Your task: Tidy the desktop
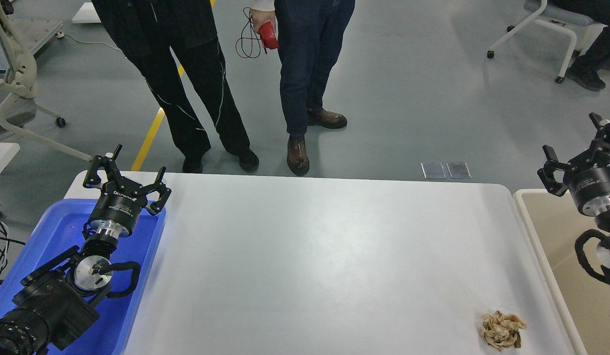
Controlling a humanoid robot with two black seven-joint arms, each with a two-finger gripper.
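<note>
Desk (324,256) nearly clear: we see only a crumpled paper wad (503,330) at 5 o'clock, near the bin (531,231). Both arms idle. Left gripper (128,180) wide, empty, over the tray (48,236) at 9. Right gripper (573,158) wide, empty, at 3. Likely next: right drops onto the wad, pinches it, bins it.

One desktop (309,256), one blue tray (63,231), one beige bin (556,231), one crumpled paper wad (503,330), two standing people (196,84).
</note>
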